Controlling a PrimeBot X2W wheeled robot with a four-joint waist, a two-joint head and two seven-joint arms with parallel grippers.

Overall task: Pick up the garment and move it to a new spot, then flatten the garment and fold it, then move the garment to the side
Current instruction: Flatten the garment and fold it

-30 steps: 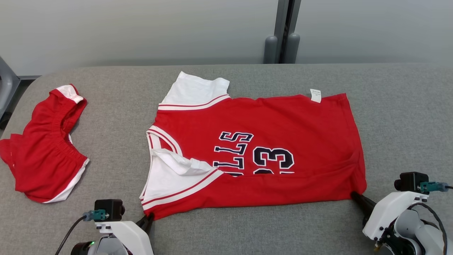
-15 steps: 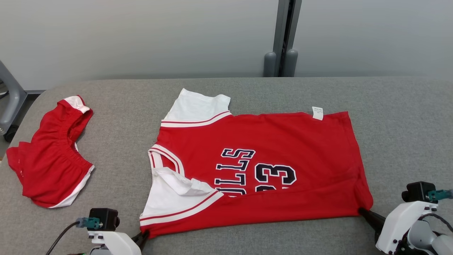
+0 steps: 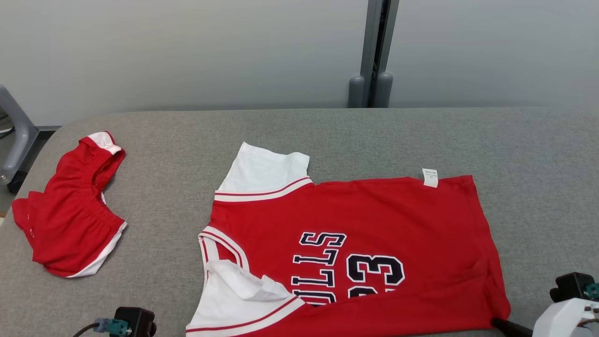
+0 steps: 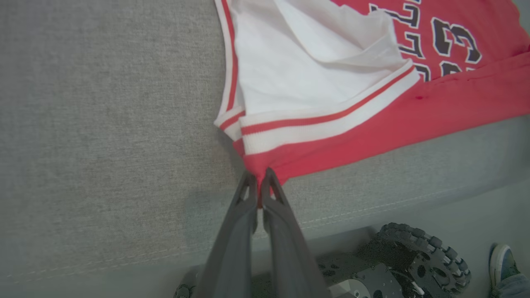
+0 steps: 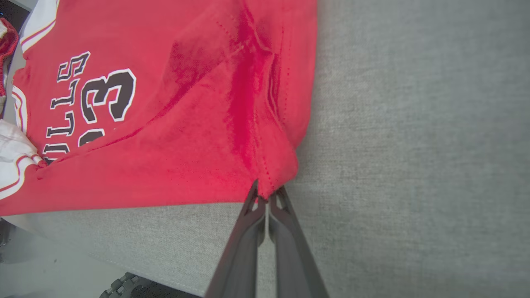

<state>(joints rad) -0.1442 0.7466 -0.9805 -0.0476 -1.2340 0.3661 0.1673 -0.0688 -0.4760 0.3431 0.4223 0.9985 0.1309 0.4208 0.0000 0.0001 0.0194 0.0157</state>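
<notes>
Since a second ago the red jersey (image 3: 355, 220) has come toward me across the table (image 3: 327, 135), leaving more bare grey cloth beyond its far edge, and my head has shifted too, so the whole scene sits lower in its view. My left claw (image 4: 257, 182) has stayed pressed together on the jersey's near corner by the white striped armhole, and my right claw (image 5: 267, 192) is likewise pinching the near hem corner, red cloth bunched just ahead of its tips; both have drawn back with the garment. The jersey lies stretched between the two claws and spreads away from them, its near long edge turned over the bottom of the dark lettering. The table is a wide pad of grey woven fabric, running out well past both claws. Far ahead of them stands a plain pale wall (image 3: 187, 47) with a grey post (image 3: 372, 47) roughly midway between the claws. Red shorts (image 3: 70, 220) lie crumpled well outside my left claw, unmoved on the table. Below my left claw, past the table's edge, I see a studded wheel (image 4: 414, 256) and a person's shoe (image 4: 503, 260). A small white label (image 3: 430, 178) sits on the jersey's far edge, ahead of my right claw.
</notes>
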